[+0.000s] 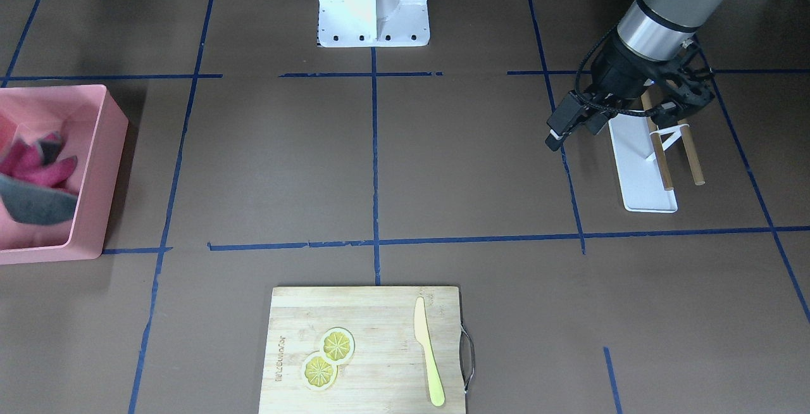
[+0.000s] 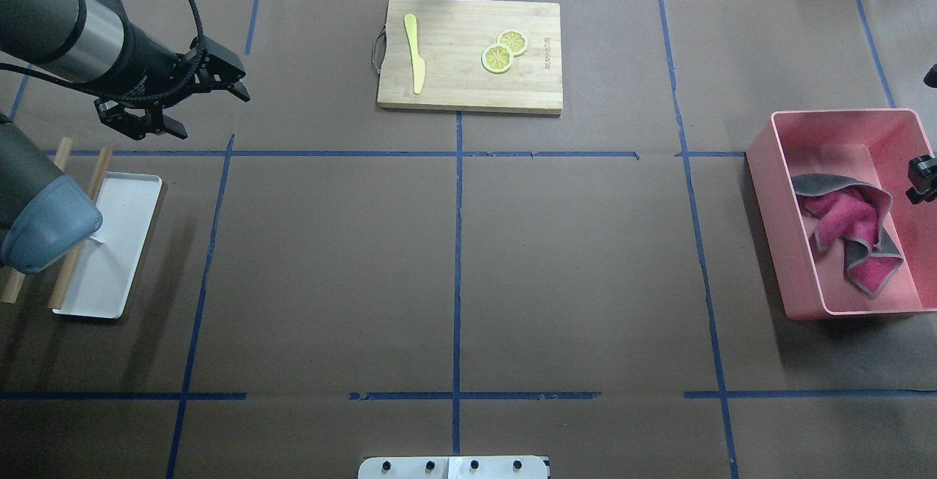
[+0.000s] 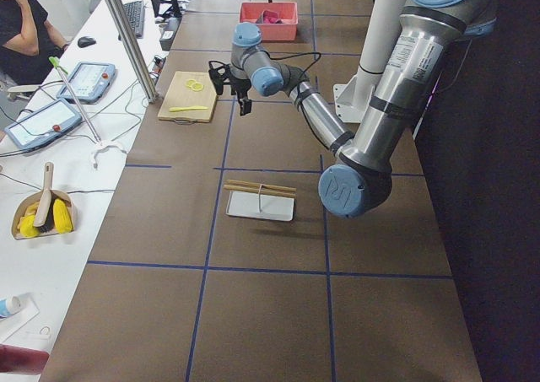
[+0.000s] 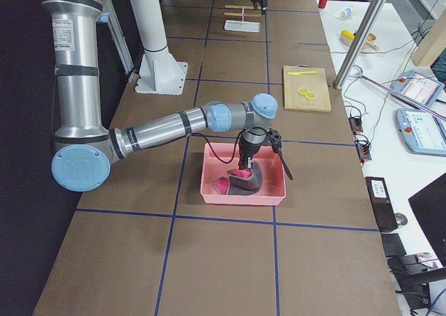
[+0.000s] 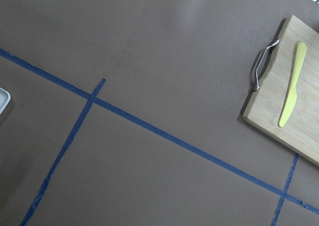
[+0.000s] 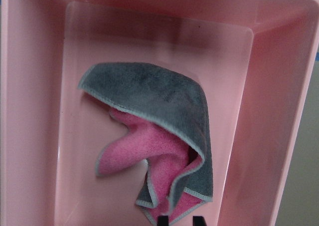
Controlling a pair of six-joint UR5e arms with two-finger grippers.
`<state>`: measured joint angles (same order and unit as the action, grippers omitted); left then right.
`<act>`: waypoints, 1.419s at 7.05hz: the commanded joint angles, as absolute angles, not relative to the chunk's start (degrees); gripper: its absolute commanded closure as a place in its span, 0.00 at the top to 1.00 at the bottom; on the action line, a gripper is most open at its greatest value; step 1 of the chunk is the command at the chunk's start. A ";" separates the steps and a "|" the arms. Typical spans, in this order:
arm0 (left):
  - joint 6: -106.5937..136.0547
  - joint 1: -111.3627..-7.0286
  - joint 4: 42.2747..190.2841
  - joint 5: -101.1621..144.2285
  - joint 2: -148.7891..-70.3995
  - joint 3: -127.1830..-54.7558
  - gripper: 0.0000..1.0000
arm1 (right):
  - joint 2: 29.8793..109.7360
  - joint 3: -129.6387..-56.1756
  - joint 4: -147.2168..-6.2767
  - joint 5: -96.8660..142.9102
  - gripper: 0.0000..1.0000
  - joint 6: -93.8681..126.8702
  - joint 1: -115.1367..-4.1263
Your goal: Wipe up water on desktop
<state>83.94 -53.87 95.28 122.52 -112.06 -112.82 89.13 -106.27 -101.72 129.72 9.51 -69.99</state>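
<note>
Expect a soft, light, limp cloth (image 6: 149,101), grippy, not fragile; best pinched at a bunched fold or the hem, not a flat patch. Lies crumpled in the pink bin (image 2: 768,230) at the counter's (image 2: 585,281) right end. No water discernible on the counter. Right gripper (image 6: 178,220): released, tips apart just over the cloth's hem, pointing down, forearm low. Left gripper (image 2: 212,115): released, empty, hovering far left, between the white tray (image 2: 132,244) and the cutting board.
</note>
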 commanded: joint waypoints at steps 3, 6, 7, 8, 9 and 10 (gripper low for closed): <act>72.42 -54.49 95.19 122.61 -104.29 -117.22 1.00 | 88.95 -112.31 -101.95 130.08 1.00 8.27 -76.33; 38.29 -62.53 95.01 122.87 -89.69 -117.52 1.00 | 90.60 -110.84 -102.31 131.04 1.00 0.27 -83.05; 27.36 -67.89 93.88 125.66 -87.82 -115.07 1.00 | 91.66 -109.87 -102.13 131.39 1.00 0.09 -83.14; 16.37 -75.25 91.17 129.95 -87.80 -111.22 1.00 | 93.06 -109.08 -101.78 131.31 1.00 0.00 -83.32; 6.95 -80.54 88.27 132.08 -87.80 -108.22 1.00 | 93.95 -108.55 -101.78 131.13 1.00 -0.09 -83.41; 1.90 -84.95 84.07 132.53 -87.89 -107.06 1.00 | 95.43 -108.28 -101.69 130.96 1.00 -3.31 -83.50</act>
